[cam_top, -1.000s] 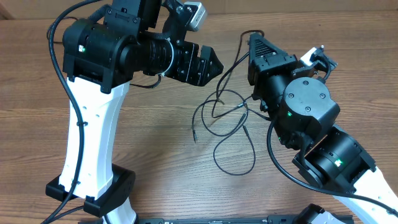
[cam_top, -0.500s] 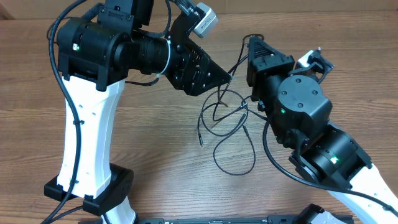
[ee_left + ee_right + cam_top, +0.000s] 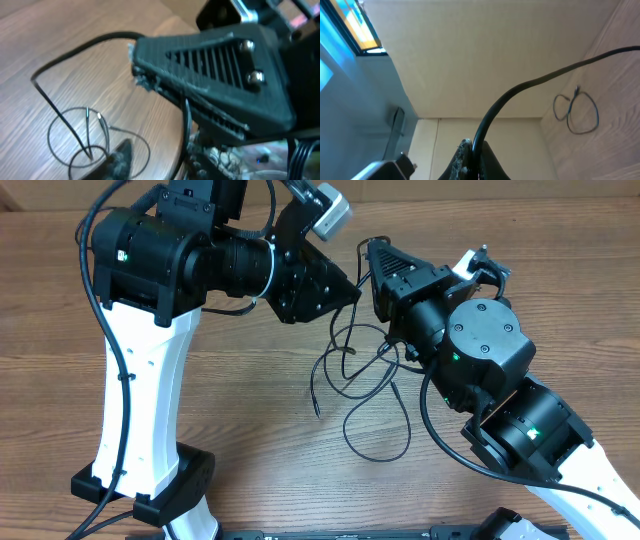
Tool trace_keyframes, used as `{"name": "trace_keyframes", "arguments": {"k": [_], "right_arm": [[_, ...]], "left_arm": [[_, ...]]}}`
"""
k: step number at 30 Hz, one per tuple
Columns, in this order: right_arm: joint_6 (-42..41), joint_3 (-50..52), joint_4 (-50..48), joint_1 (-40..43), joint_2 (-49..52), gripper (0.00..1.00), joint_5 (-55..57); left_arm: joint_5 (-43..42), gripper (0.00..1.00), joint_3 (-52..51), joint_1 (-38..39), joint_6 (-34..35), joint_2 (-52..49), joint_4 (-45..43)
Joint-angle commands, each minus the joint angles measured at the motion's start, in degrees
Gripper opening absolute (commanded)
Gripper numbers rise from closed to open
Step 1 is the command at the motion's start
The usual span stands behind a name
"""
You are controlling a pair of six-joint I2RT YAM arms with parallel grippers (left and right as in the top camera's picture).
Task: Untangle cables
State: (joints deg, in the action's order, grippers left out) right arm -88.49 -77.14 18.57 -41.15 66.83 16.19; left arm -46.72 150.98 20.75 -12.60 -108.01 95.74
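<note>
Cables [image 3: 365, 395] lie as a loose tangle of overlapping loops on the counter [image 3: 240, 430], between the two arms. Right jaws: closed, fingertips [image 3: 465, 152] pinched on one black strand [image 3: 530, 80], which leaves them and arcs off toward the loops on the wood. Overhead, the right jaws hang above the far edge of the tangle, pointing left. The left jaws point right and are just beside them, almost tip to tip; contact cannot be told. Left jaws' state: partly open; whether they are closing, cannot tell. The left wrist view shows two blurred dark fingertips [image 3: 119, 156] at the bottom edge, and the right arm's slotted finger [image 3: 215, 65] fills most of the frame. Relation that matters: the raised strand runs from the right jaws down to the tangle, long axis along that line, passing close under the left jaws. Judgement: the left arm is nearer to take that strand below the right grip. Risk: pinching two strands at once.
</note>
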Motion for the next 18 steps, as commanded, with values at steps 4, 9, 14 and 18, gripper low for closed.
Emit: {"name": "trace_keyframes", "arguments": {"k": [4, 9, 14, 18], "right_arm": [[-0.04, -0.57, -1.62, 0.09, -0.26, 0.04, -1.70], [-0.04, -0.57, -2.27, 0.09, -0.26, 0.04, -1.73], [0.02, -0.57, -1.07, 0.09, -0.26, 0.04, -0.83], [0.17, -0.57, 3.50, 0.09, -0.26, 0.17, 4.52]], "left_arm": [[0.76, 0.23, -0.46, 0.28, -0.70, 0.44, 0.87], [0.59, 0.05, -0.46, 0.28, -0.52, 0.44, 1.05], [0.81, 0.04, -0.46, 0.26, -0.44, 0.44, 0.94], [0.85, 0.04, -0.44, 0.24, 2.71, 0.46, -0.92]]}}
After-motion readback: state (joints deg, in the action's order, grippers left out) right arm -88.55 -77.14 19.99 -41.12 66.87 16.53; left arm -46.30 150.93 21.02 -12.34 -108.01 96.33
